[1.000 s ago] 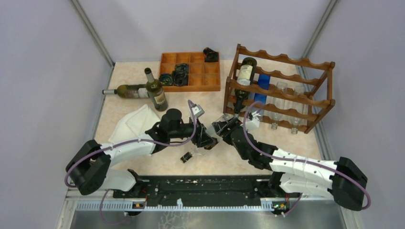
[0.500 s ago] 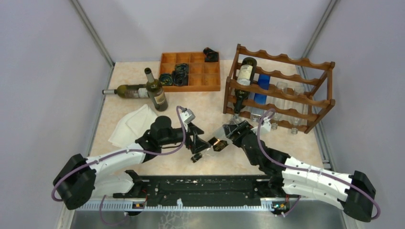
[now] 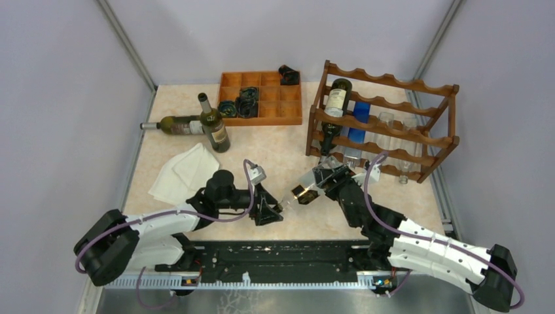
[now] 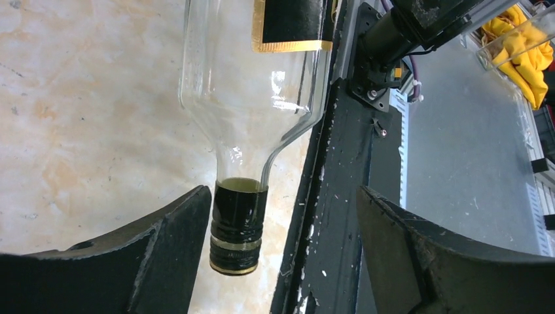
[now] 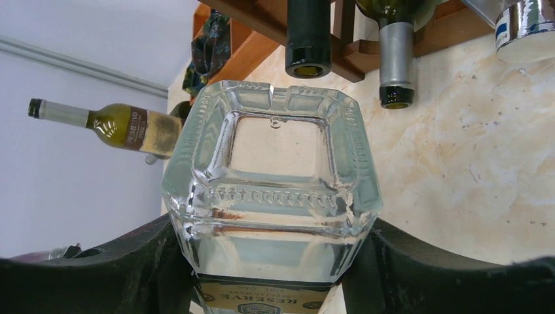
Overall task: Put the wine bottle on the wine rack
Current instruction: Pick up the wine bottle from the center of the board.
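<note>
Now clamps clear square glass bottle (image 5: 271, 170) in right pincer (image 5: 275, 229), left pincer (image 4: 283, 196) apart; next needs carrying to reddish-brown wooden rack (image 3: 393, 80) upper right.

I see the wine bottle (image 3: 302, 193), clear square glass with black-gold label and black cap, held neck-left in my right gripper, near the left end of the upright reddish-brown scalloped wine rack (image 3: 391, 80).
</note>
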Motion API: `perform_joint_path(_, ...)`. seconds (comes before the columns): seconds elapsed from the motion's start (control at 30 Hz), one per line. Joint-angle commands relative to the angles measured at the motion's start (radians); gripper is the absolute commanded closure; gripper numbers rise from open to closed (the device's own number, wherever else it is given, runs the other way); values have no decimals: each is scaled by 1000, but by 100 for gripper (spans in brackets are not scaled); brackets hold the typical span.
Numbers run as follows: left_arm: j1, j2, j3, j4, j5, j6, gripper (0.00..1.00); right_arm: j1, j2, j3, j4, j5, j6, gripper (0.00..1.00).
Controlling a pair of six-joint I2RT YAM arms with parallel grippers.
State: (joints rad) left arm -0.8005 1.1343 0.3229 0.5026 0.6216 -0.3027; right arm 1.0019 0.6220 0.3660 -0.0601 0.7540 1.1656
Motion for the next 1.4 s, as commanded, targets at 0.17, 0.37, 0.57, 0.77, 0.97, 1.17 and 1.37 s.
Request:
perform_joint_path(0.17, 5, 208, 76, 147, 108, 44, 25, -14, -30, 69, 155, 8, 38, 100)
perform_joint_path(0.37, 5, 287, 108, 198, 154, 36, 35, -16, -43, 69, 146, 9, 40, 100)
perform_joint_path(0.57, 0, 365, 117, 302, 229, -38, 43, -22, -40, 65, 151, -3, 52, 100)
perform_joint_path(0.77, 0, 413, 112, 384, 285, -95, 68, -28, -48, 60, 144, -3, 61, 100)
perform_joint_path(0.97, 3, 426, 97, 525, 300, -237, 100, -32, -49, 64, 115, -7, 69, 87)
perform_joint_path(1.17, 30, 411, 62, 688, 320, -412, 100, -33, -65, 67, 88, 4, 36, 31)
perform_joint_path(1.37, 61, 460, 42, 901, 349, -617, 100, -33, -61, 96, 92, -3, -35, 16)
